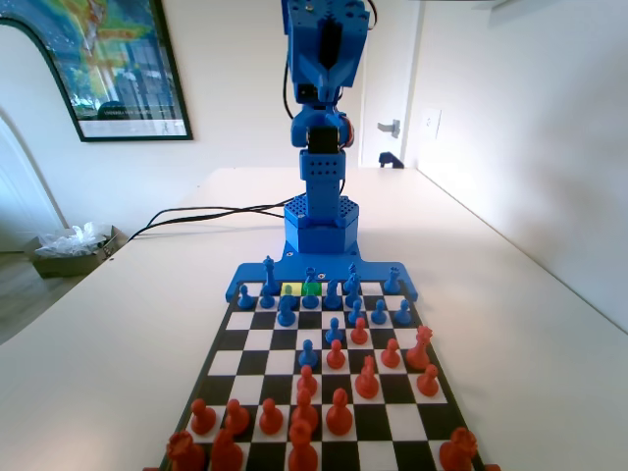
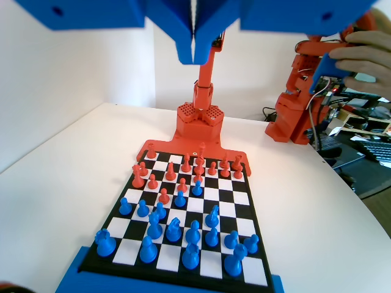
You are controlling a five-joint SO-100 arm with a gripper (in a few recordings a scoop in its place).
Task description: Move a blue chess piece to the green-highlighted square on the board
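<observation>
The board [image 1: 218, 341] lies on the white table in front of the blue arm [image 1: 322, 147], which is folded high above its base. In the fixed view the green-highlighted square [image 1: 312, 287] sits in the far row beside a yellowish square [image 1: 291, 287], among the blue chess pieces [image 1: 286, 312]. One blue pawn [image 1: 308, 352] stands further forward, near the red pieces [image 1: 339, 412]. In the wrist view my gripper [image 2: 194, 56] hangs high above the board [image 2: 241, 198], its jaws pressed together with nothing between them. The blue pieces [image 2: 174, 229] fill the near rows there.
Black cables [image 1: 196, 213] run across the table to the left of the arm's base. On the floor at the far left stands a box with plastic [image 1: 71, 245]. In the wrist view the table's curved edge [image 2: 360, 207] falls away at the right, next to a cluttered desk [image 2: 366, 143].
</observation>
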